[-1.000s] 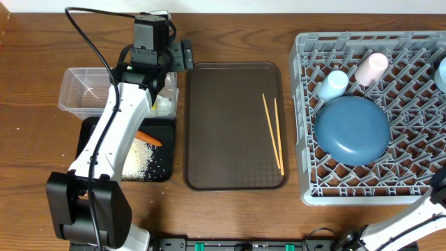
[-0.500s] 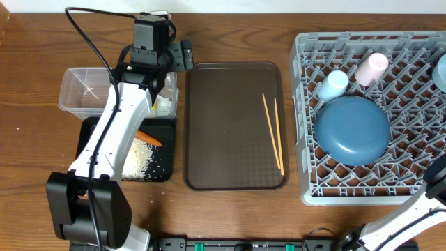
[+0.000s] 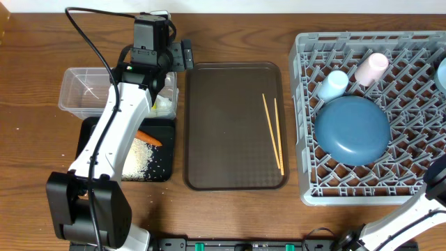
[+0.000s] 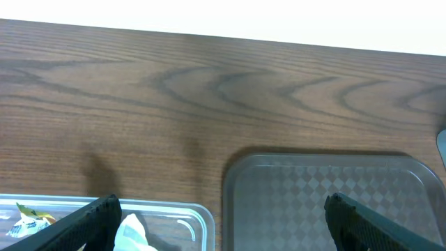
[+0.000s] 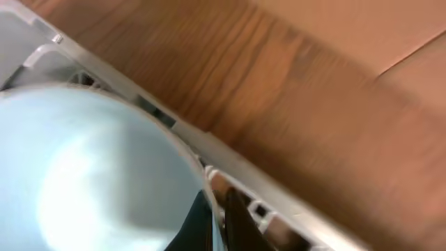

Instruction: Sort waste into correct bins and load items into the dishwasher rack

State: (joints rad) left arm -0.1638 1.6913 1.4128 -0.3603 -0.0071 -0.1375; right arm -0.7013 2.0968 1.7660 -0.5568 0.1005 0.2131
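Seen from above, a wooden table (image 3: 35, 153) carries everything. The grey dishwasher rack (image 3: 300, 104) fills the 3 o'clock side. A brown serving tray (image 3: 223, 125) lies at the centre. A dark blue plate (image 3: 352, 129) rests in the middle of the rack.

At 10 o'clock stands the clear tub (image 3: 83, 90). Just below it, at 8 o'clock, is the black tray (image 3: 164, 167).

The white bowl (image 5: 90, 174), pale blue inside, sits at the rack's 3 o'clock edge. In the last second your right hand (image 5: 216, 223) has gone from part-open to fully closed. The wrist view shows its fingers pinching the bowl's rim. Nothing else has moved. You now have a grip on the bowl, probably to seat it better among the pegs.

Your left hand (image 4: 221, 202) hangs wide open and empty over the tub's 12 o'clock edge.

A light blue cup (image 3: 333, 85) and a pinkish-white cup (image 3: 371, 67) stand in the rack at its 11 o'clock corner.

The chopsticks (image 3: 273, 132) lie on the serving tray's 3 o'clock side. They look like the last items left to load.

A carrot (image 3: 148, 137) and rice (image 3: 139, 157) sit in the black tray. White paper (image 4: 132, 230) and a wrapper (image 4: 24, 219) sit in the tub.
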